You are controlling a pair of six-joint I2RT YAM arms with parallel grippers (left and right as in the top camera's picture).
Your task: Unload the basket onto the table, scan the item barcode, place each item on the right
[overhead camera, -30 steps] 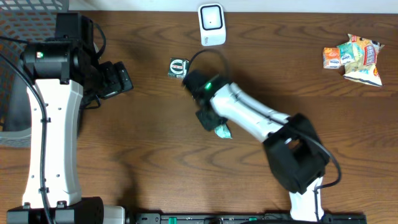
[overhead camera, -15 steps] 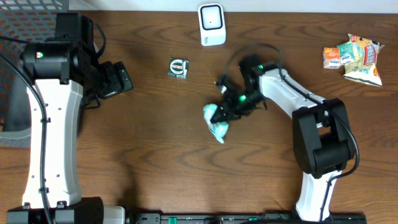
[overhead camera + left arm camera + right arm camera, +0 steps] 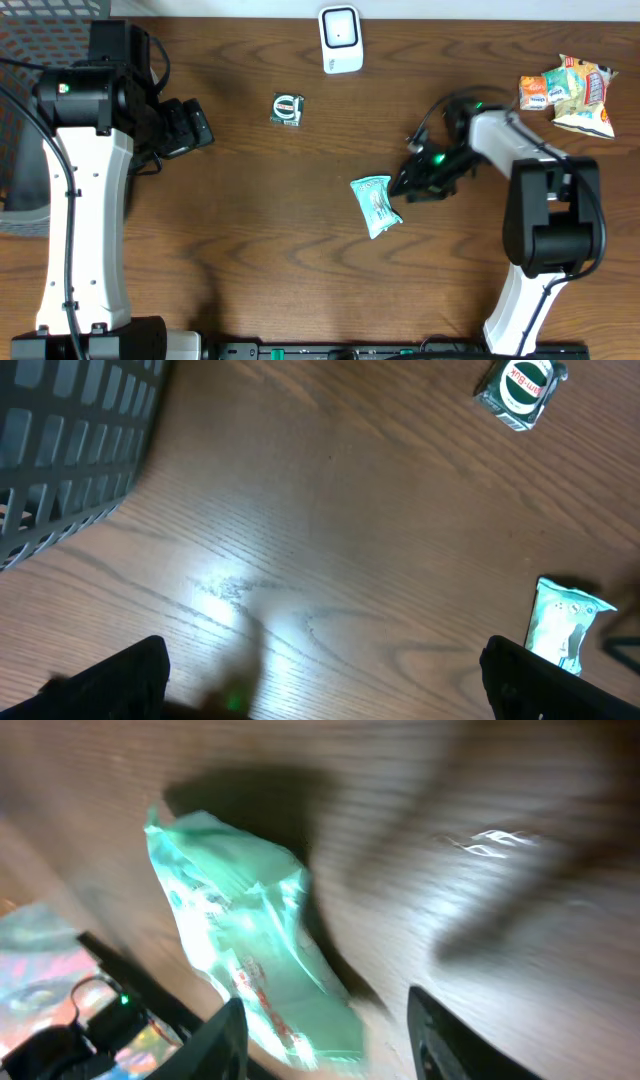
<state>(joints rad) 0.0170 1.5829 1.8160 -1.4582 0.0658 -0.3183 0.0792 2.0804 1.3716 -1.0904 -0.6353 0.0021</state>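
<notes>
The item, a light green packet point(image 3: 375, 205), lies flat on the wooden table right of centre. It shows blurred in the right wrist view point(image 3: 250, 960) and at the lower right edge of the left wrist view point(image 3: 562, 625). My right gripper point(image 3: 413, 183) hovers just right of the packet, jaws apart, its near end lying loose just left of my fingertips. The white scanner point(image 3: 340, 40) stands at the table's back edge. My left gripper point(image 3: 190, 128) hangs wide open over bare wood at the left point(image 3: 330, 690), holding nothing.
A small dark green item with a round label point(image 3: 288, 108) lies left of the scanner, also in the left wrist view point(image 3: 520, 388). A pile of snack packets point(image 3: 570, 92) sits at the back right. A grey mesh basket point(image 3: 20, 100) stands at the far left.
My right arm swung from the table's centre to the right with the green packet, then its jaws came apart and the packet now lies flat on the table. The left arm stayed still.
</notes>
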